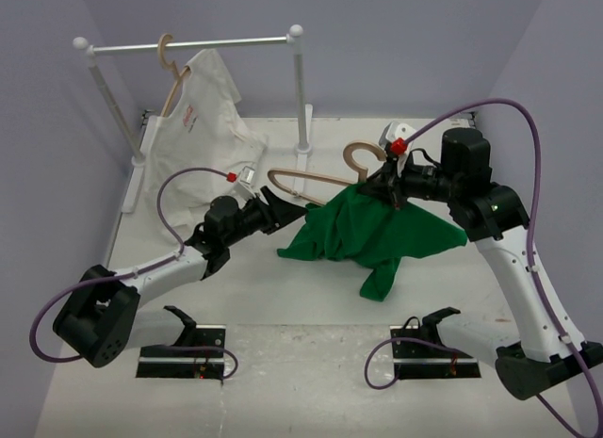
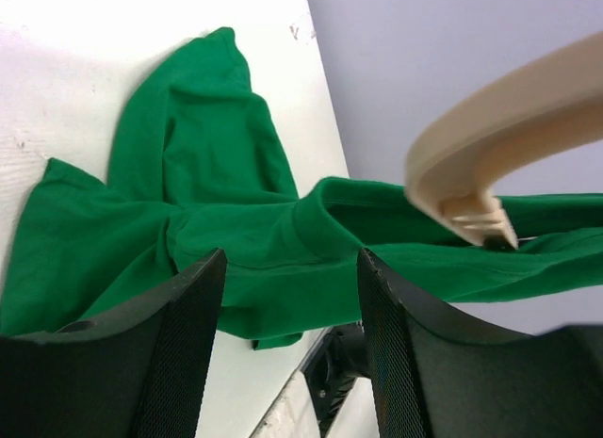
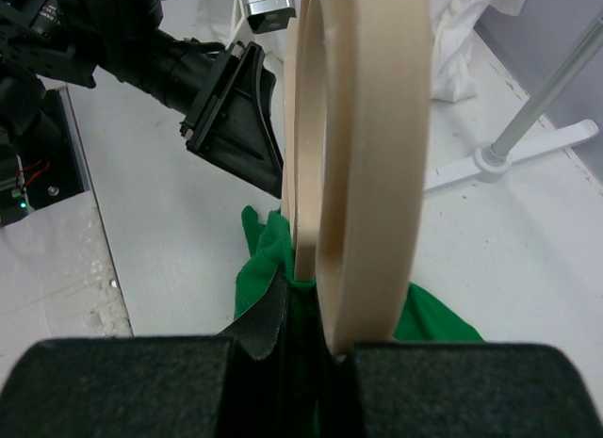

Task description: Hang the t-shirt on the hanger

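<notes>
The green t-shirt point(image 1: 372, 233) lies bunched at the table's middle, its upper part lifted onto the tan wooden hanger point(image 1: 316, 180). My right gripper point(image 1: 384, 188) is shut on the hanger near its hook, with green cloth pinched in too. In the right wrist view the hanger point(image 3: 363, 155) stands edge-on between the jaws point(image 3: 316, 334), with the t-shirt point(image 3: 266, 254) below it. My left gripper point(image 1: 283, 209) is open and empty near the hanger's bare left end. In the left wrist view its gripper point(image 2: 292, 353) faces the t-shirt point(image 2: 217, 221), with the hanger end point(image 2: 490, 127) at upper right.
A clothes rack point(image 1: 198, 46) stands at the back left with a white t-shirt point(image 1: 198, 127) on another wooden hanger. Its right post point(image 1: 301, 99) stands just behind the held hanger. Two black mounts point(image 1: 184, 348) sit at the near edge.
</notes>
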`<state>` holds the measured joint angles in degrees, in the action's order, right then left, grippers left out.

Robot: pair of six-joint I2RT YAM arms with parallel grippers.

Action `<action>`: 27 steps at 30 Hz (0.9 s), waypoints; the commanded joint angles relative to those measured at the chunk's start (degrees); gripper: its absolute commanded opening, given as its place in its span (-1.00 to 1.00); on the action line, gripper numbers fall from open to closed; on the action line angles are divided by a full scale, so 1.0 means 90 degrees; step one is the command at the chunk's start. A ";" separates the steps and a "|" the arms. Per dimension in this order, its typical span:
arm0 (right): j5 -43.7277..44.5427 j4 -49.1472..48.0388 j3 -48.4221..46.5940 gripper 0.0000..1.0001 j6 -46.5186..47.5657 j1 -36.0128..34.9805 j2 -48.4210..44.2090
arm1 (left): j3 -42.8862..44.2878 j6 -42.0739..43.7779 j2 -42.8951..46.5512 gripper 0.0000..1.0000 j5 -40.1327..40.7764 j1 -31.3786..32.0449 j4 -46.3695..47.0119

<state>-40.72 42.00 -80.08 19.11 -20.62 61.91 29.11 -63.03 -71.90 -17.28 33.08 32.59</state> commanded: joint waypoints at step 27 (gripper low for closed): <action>0.0038 -0.0604 -0.0106 -1.00 -0.0063 -0.0072 0.0339 | -0.0383 -0.0484 -0.0249 -1.00 -0.0509 0.0142 0.1003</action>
<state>-41.98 39.78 -79.57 18.96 -21.10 64.02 26.94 -68.42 -76.79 -21.15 34.15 41.99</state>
